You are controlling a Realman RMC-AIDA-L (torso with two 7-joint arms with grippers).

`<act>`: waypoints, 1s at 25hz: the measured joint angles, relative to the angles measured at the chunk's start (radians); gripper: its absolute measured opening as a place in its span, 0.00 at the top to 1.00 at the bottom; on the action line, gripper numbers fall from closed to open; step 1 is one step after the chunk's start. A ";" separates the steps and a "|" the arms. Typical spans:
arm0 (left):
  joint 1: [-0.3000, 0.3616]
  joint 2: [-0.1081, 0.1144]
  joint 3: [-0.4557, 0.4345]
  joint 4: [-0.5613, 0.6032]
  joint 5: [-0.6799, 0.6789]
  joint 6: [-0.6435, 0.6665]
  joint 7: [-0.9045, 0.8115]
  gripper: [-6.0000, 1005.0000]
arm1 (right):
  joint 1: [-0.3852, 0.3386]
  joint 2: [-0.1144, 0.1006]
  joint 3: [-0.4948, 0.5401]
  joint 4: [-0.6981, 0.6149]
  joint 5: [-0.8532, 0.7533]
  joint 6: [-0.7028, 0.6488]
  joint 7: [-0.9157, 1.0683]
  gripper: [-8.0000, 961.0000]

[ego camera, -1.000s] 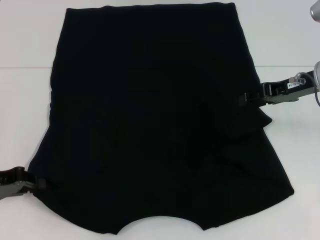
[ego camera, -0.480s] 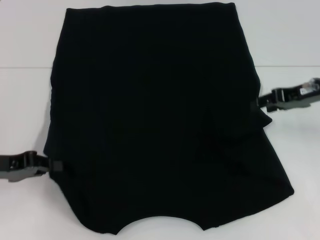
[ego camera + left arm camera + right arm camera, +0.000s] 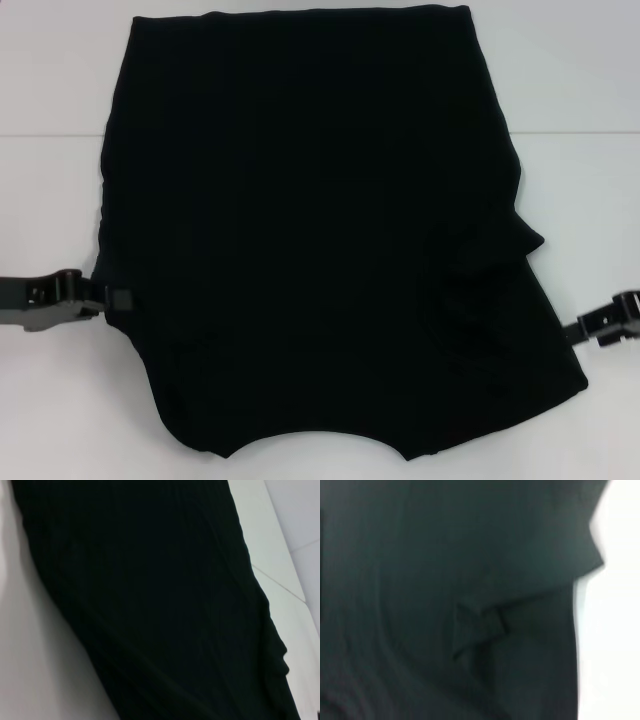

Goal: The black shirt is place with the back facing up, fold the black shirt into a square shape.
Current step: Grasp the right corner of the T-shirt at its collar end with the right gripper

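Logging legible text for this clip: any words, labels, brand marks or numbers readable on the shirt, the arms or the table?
None can be read.
The large plain black soft-fabric T-shirt shows no lettering in any view.
The left end effector and the right end effector show no readable label.
The white table bears no markings.

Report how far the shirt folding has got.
Done: only the left sleeve of the large black soft-fabric shirt appears tucked inward; a folded flap shows on its right side, neckline nearest the robot. In hand: the left pincer sits at the shirt's left edge; the right pincer is clear of the fabric beside the right edge. Left: the shirt is longer than square, so a fold across its length remains.
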 joint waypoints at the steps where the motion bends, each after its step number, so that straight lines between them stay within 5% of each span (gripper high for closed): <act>1: -0.002 0.001 0.000 0.000 0.000 -0.006 -0.003 0.95 | -0.007 0.003 0.000 0.000 0.000 -0.004 -0.008 0.40; 25: -0.007 0.005 -0.004 -0.021 -0.002 -0.027 -0.008 0.95 | -0.024 0.060 -0.014 0.009 -0.039 0.009 -0.038 0.49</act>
